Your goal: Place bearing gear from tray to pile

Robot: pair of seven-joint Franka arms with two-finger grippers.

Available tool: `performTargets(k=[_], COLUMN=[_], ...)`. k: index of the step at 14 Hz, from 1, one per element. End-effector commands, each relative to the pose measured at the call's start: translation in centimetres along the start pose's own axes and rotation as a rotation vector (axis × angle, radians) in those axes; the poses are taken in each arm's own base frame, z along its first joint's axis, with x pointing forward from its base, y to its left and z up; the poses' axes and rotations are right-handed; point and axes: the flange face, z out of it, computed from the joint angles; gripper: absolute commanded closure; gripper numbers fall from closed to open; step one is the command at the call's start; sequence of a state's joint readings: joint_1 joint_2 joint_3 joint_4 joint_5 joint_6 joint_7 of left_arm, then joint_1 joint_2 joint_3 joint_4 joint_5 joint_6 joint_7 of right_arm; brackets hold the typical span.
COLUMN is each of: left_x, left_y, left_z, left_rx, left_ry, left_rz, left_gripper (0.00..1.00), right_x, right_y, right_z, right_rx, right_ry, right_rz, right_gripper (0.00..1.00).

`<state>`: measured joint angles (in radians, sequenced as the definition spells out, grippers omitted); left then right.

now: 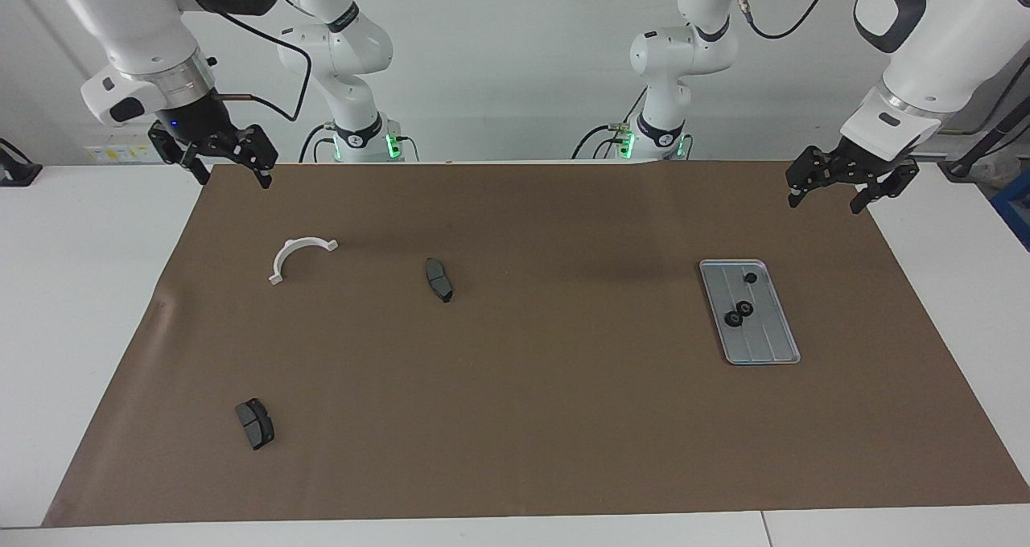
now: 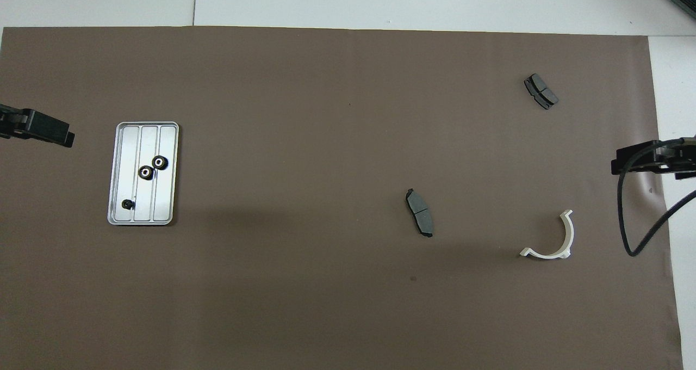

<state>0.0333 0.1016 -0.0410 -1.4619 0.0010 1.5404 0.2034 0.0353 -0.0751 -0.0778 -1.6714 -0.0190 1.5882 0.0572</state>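
A brown paper sheet [image 1: 531, 386] covers most of a white table [image 1: 80, 289], with a plain white wall [image 1: 515, 64] at the robots' end of the room. Toward the left arm's end lies one silver-grey tray [image 1: 772, 346] with lengthwise grooves, and on it sit three small black bearing gears: two touching each other near the tray's middle [image 1: 739, 314] and a smaller one [image 1: 750, 277] apart from them, at the tray's end nearer the robots. The parts of the pile are scattered well apart toward the right arm's end: one white half-ring bracket [image 1: 299, 256], one dark brake pad [image 1: 438, 279] nearer the table's centre, and a second brake pad [image 1: 255, 423] farther from the robots than the bracket. No gear lies among them. The left gripper [image 1: 845, 193] hangs in the air over the sheet's short edge beside the tray, its fingers spread apart and holding nothing. The right gripper [image 1: 229, 173] hangs likewise over the sheet's short edge at its own end, fingers apart and empty.
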Motion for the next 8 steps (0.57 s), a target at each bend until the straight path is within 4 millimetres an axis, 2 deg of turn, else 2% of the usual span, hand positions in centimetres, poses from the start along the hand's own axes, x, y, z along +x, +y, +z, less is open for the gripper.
performTargets(k=[1, 2, 4, 6, 8], left_x=[-1.2, -1.1, -1.6, -2.6, -1.5], left_y=[-0.3, -0.3, -0.6, -2.2, -2.7], left_z=[0.3, 0.3, 1.7, 4.7, 8.7], left_rx=[0.022, 0.024, 0.032, 0.035, 0.029], left_ry=[-0.005, 0.007, 0.033, 0.044, 0.026], left_rz=[0.028, 0.030, 0.022, -0.008, -0.011], left_gripper=[0.00, 0.00, 0.00, 0.00, 0.00], right_x=[-0.5, -0.5, -0.5, -0.5, -0.5], right_y=[0.1, 0.1, 0.1, 0.1, 0.1], right_z=[-0.1, 0.0, -0.1, 0.0, -0.1], right_rx=[0.011, 0.011, 0.011, 0.011, 0.011], right_ry=[0.009, 0.007, 0.007, 0.007, 0.009], right_rz=[0.026, 0.026, 0.026, 0.026, 0.026], right_gripper=[0.00, 0.00, 0.00, 0.00, 0.00])
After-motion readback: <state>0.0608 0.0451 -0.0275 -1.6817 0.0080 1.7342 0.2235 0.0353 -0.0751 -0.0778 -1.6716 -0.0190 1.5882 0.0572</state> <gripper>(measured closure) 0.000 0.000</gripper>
